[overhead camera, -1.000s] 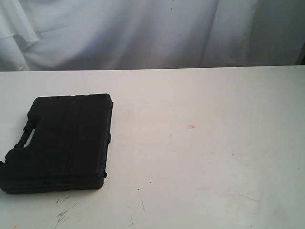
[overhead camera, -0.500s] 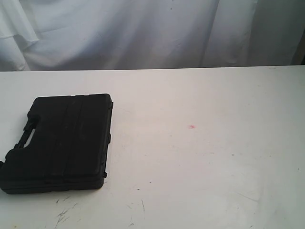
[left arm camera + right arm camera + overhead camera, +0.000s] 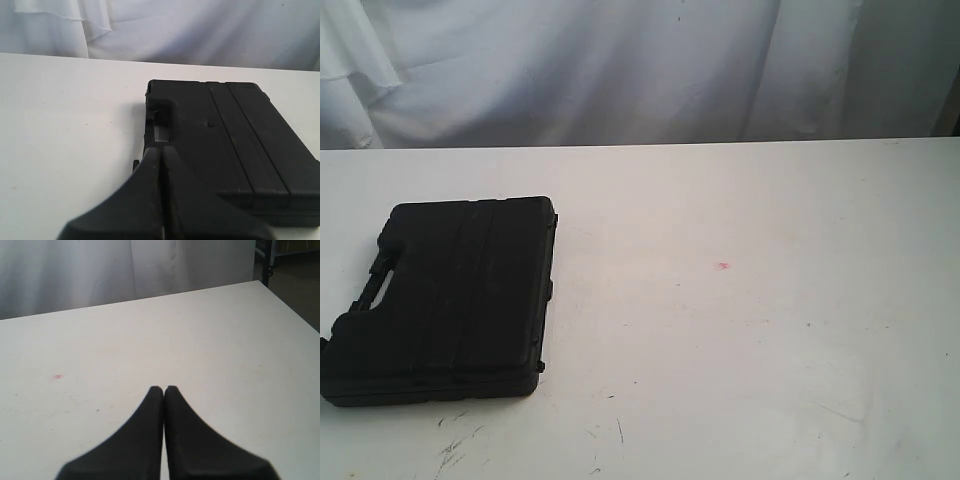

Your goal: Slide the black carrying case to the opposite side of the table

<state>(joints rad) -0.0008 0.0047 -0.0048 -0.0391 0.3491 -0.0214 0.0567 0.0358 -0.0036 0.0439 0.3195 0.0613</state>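
Currently the black rectangular plastic carrying case (image 3: 455, 295) is lying flat on the left part of the wide white tabletop (image 3: 750, 340), with its moulded handle (image 3: 375, 285) facing the left edge. Neither arm is showing in the exterior view. On its wrist camera the left gripper (image 3: 161, 150) is pressing its black fingers together on nothing, tips pointing at the case's handle side; contact cannot be told. Likewise the right gripper (image 3: 163, 388) is sitting closed tip to tip and empty, hovering over bare tabletop. A tiny red speck (image 3: 722, 266) is showing near mid-table, well apart from the case, and dark scratch marks (image 3: 455, 445) are running near the front edge.
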